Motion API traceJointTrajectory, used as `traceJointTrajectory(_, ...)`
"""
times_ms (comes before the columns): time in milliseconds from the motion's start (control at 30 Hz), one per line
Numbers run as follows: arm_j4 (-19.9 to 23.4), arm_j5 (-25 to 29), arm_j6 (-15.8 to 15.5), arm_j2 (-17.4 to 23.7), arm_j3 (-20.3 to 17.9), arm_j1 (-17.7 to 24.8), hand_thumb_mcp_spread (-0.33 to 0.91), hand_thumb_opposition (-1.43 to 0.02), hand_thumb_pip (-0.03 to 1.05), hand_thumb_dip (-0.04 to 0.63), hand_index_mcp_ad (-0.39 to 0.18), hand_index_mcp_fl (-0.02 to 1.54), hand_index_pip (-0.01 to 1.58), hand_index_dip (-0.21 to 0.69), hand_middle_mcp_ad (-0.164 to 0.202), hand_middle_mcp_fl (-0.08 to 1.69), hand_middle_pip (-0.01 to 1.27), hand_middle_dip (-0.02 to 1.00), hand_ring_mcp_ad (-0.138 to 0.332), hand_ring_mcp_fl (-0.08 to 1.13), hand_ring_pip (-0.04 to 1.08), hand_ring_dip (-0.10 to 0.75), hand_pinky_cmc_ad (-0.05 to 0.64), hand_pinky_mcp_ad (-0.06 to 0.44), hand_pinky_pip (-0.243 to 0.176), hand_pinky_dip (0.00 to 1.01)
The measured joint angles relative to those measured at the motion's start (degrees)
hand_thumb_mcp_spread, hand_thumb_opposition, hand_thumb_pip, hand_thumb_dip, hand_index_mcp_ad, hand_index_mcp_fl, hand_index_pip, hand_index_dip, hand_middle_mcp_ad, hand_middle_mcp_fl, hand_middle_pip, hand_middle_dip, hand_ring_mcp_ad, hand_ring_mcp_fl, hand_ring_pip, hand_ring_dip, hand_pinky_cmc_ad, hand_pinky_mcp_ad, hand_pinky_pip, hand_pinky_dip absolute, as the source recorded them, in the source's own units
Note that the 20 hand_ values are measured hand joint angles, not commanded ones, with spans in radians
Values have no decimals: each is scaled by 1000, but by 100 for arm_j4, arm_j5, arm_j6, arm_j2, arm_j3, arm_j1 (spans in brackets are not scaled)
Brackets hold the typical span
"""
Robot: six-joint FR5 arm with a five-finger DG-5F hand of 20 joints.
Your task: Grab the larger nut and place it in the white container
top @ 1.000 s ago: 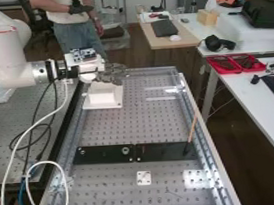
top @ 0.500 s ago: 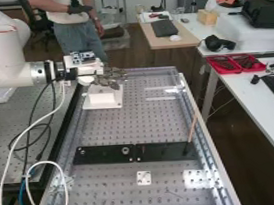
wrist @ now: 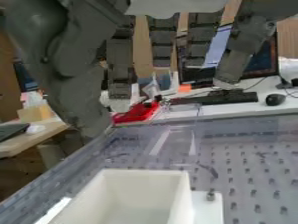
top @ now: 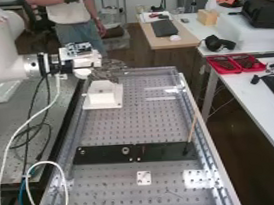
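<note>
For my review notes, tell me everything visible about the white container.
The white container is an open-topped, box-shaped holder with smooth, plain walls, plastic by its look. It stands upright on a flat white base plate that extends past its walls and bears a small metallic fastener. The plate lies on the perforated bench top, towards the far left in the high view. The hand hangs above it, with no contact apparent.
</note>
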Motion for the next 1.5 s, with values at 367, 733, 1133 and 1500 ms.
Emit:
traceJointTrajectory(367, -716, -57, 81, 749, 383, -725, 113, -728, 485, 82, -157, 12, 305, -10, 79, 5, 117, 269, 169, 0, 89, 182, 382, 318, -124, 702)
traceJointTrajectory(733, -1215, 102, -129, 772, 1190, -1523, 105, -728, 456, 37, -126, 9, 115, -26, 89, 5, 120, 265, 195, 0, 77, 166, 463, 360, -129, 625)
traceJointTrajectory(1133, -1431, 1185, -270, 206, 1958, -1707, 84, -789, 564, 37, -122, 23, 105, -101, 93, 12, 126, 258, 197, 0, 80, 171, 468, 358, -136, 557)
traceJointTrajectory(1500, -1865, 1355, -404, -142, 2334, -1668, 63, -806, 632, 49, -120, 24, 106, -131, 93, 12, 126, 258, 194, 0, 80, 171, 468, 358, -136, 557)
